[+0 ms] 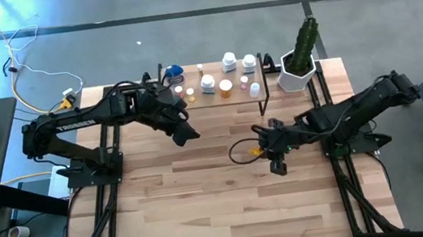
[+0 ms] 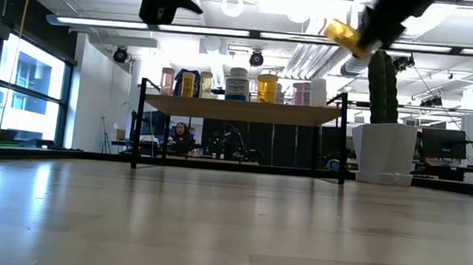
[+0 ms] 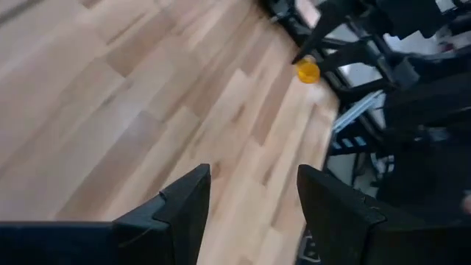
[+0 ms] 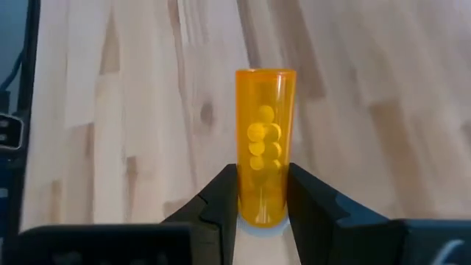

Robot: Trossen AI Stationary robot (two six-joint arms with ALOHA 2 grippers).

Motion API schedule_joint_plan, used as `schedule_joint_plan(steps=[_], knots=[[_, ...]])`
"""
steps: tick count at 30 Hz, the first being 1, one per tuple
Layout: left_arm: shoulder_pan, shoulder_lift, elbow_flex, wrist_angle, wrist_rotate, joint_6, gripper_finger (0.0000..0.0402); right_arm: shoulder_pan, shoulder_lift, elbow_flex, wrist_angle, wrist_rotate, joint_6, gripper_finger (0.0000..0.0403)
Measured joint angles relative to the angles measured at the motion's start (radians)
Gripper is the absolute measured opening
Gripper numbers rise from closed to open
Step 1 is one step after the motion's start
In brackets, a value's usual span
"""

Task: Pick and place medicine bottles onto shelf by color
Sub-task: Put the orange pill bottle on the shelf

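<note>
Right gripper (image 4: 262, 193) clenched on an orange pill vial (image 4: 265, 143), raised above mid-table, short of the shelf (image 1: 222, 103) along the far edge — cactus pot (image 1: 300, 72) just beside that shelf. Round pills visible only through right wrist view. Left gripper (image 3: 254, 199) half open, holding nothing.

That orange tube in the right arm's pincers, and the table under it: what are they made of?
The orange vial looks like clear glossy plastic: round pills show through its wall. The right tool is shut on it. The table looks like pale wood planks with visible grain and joints, in a matte finish.
</note>
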Motion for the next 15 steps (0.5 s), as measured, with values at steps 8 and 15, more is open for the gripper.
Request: schedule_joint_plan(steps=[8,15], knots=[[-0.067,0.000,0.000,0.141,0.000,-0.140,0.0195,-0.050,0.027,0.107,0.010,0.035,-0.256,0.0085],[-0.108,0.000,0.000,0.165,0.000,-0.294,0.0195,-0.053,0.079,0.194,0.025,0.127,-0.573,0.0085]])
